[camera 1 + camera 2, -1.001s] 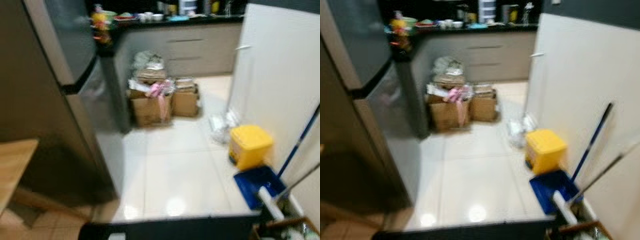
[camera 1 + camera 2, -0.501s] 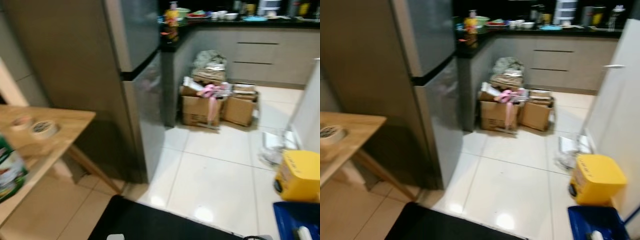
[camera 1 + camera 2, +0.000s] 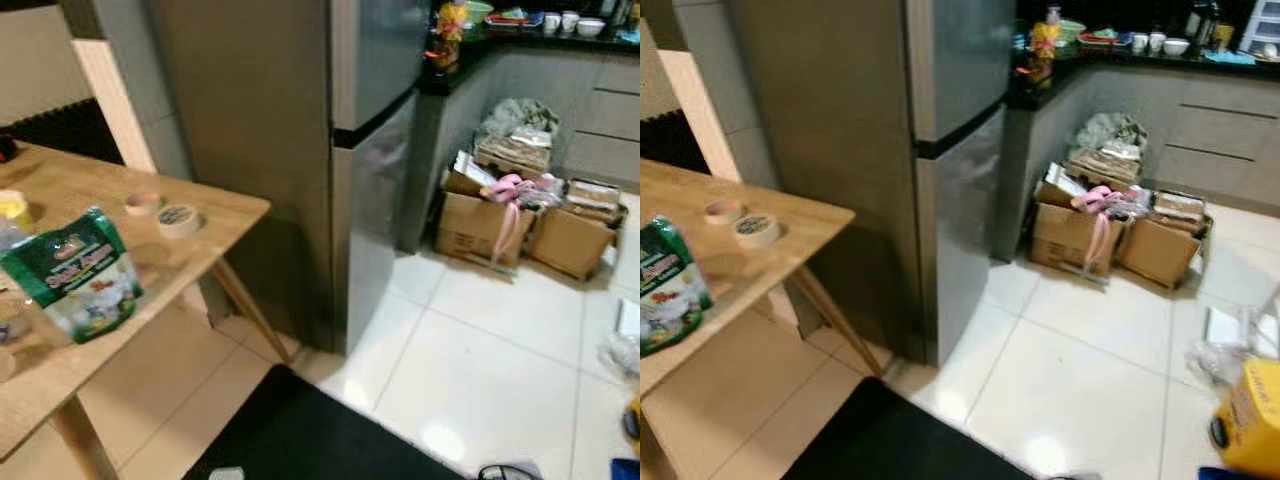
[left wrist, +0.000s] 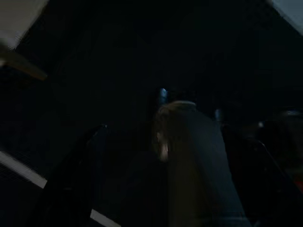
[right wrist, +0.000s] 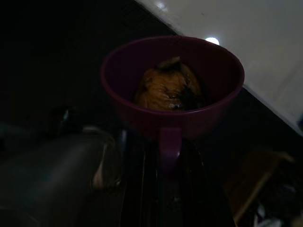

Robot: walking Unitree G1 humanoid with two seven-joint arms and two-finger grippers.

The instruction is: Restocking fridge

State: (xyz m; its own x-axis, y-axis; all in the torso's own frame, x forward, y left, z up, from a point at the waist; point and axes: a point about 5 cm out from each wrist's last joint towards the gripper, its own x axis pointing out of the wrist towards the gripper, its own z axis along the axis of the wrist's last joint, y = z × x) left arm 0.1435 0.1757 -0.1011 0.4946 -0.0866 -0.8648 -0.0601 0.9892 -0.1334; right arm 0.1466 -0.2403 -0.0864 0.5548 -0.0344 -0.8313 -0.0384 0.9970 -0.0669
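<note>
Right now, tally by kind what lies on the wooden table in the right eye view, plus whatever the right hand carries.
Tape rolls: 2
Green packet: 1
Purple cup, held in the right hand: 1
Total: 4

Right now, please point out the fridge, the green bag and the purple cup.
fridge (image 3: 960, 60), right eye view, on the upper door front.
green bag (image 3: 85, 275), left eye view, on its printed front.
purple cup (image 5: 173, 120), right wrist view, on its outer wall below the rim.
</note>
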